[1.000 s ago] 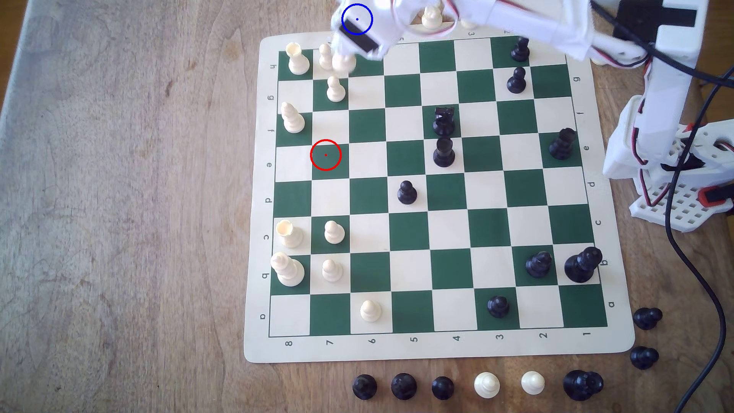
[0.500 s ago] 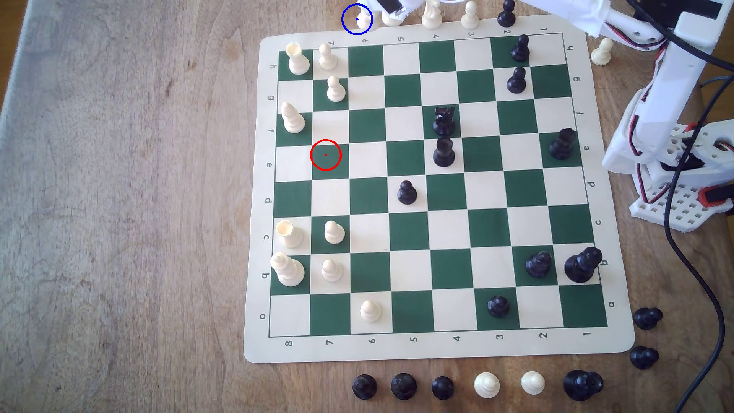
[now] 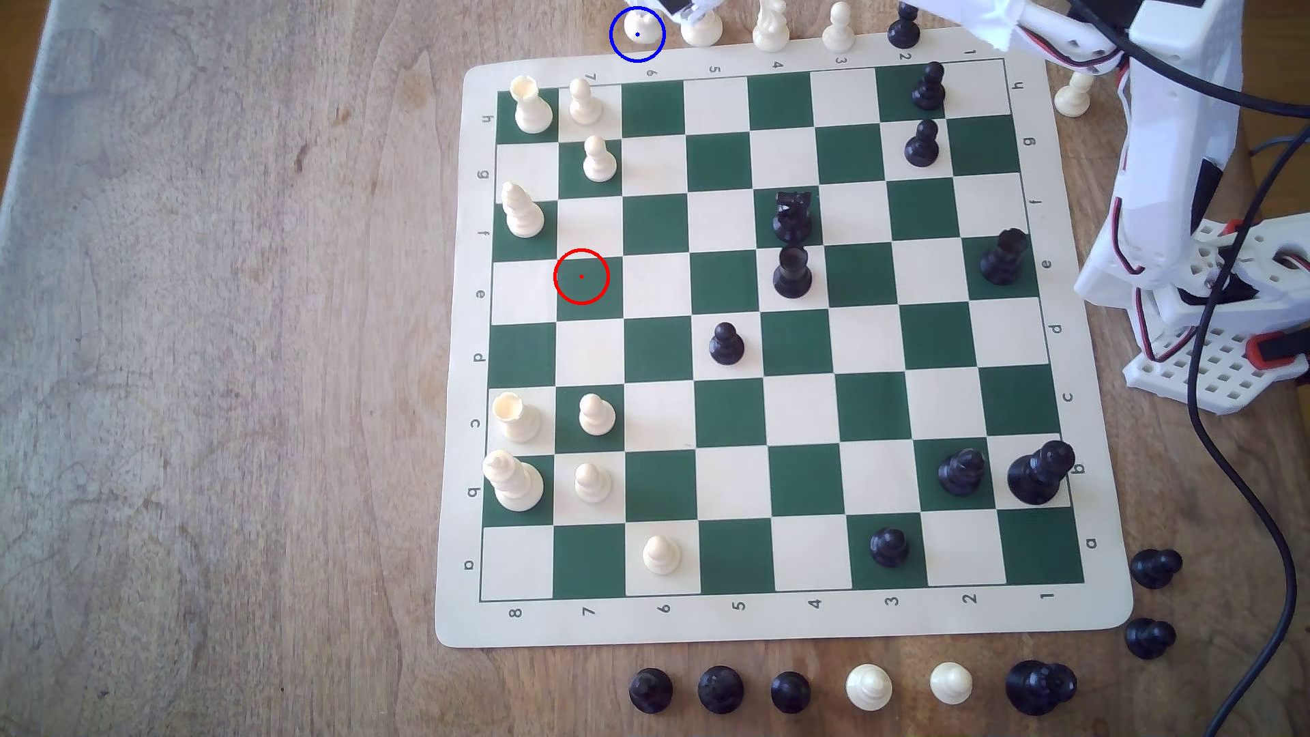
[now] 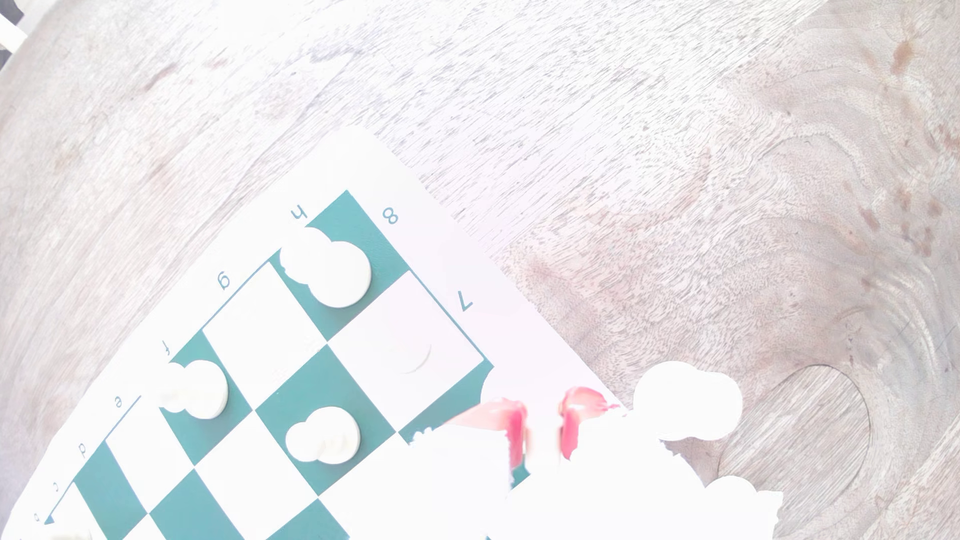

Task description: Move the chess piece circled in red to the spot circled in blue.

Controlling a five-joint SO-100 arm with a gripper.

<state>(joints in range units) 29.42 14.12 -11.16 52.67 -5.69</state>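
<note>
- Exterior view: gripper (image 3: 691,8) sits at the tabletop's far edge, cut off by the frame; can't tell whether its jaws are parted or closed, wrist view too washed out.
- Chess piece (image 3: 636,27), cream, shows at the blue-ringed spot (image 3: 614,44) on bare tabletop (image 3: 213,368), just past the board's (image 3: 454,623) far edge.
- Red-ringed green square (image 3: 581,301) is bare.
- Cream piece (image 3: 702,30) stands just beside the gripper.
</note>
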